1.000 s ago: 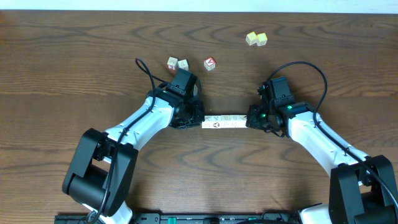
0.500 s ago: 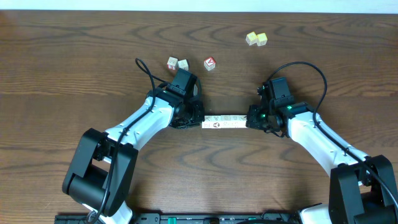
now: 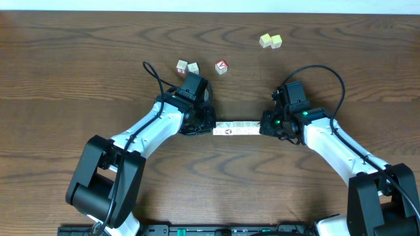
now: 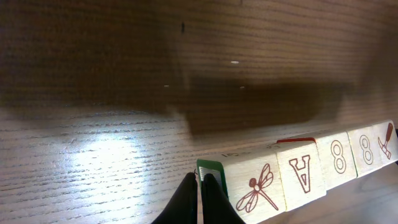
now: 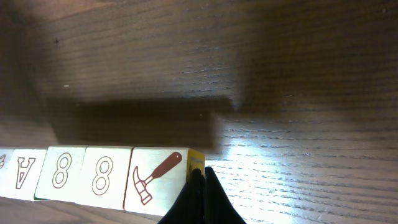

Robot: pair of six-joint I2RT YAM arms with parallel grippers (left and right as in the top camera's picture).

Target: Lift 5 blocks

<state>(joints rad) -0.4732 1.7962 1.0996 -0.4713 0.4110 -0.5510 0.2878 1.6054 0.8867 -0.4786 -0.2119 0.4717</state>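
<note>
Five blocks [image 3: 237, 128] are set end to end in a single straight row at the middle of the worktop [image 3: 65, 65], each one touching the next. In the wrist views their printed faces are read as a dragonfly [image 4: 255, 186], an A [image 4: 303, 173], two 8s and a hammer [image 5: 155, 179]. A green side is seen on the dragonfly end and a yellow side on the hammer end. Whether the row is clear of the worktop cannot be told with certainty; a dark shadow is cast on the wood just beside it.

The row is pinched lengthwise between the two arms. The left gripper [image 4: 200, 186] is fully closed, nothing is held between its fingers, and its tips are pressed against the green end face. The right gripper [image 5: 200, 180] is closed likewise, empty, and set against the yellow end.

Farther back, two small whitish cubes [image 3: 187, 67] lie side by side, a cube with a red face [image 3: 222, 66] is placed near them, and two pale yellow cubes [image 3: 270, 40] are found close together.
</note>
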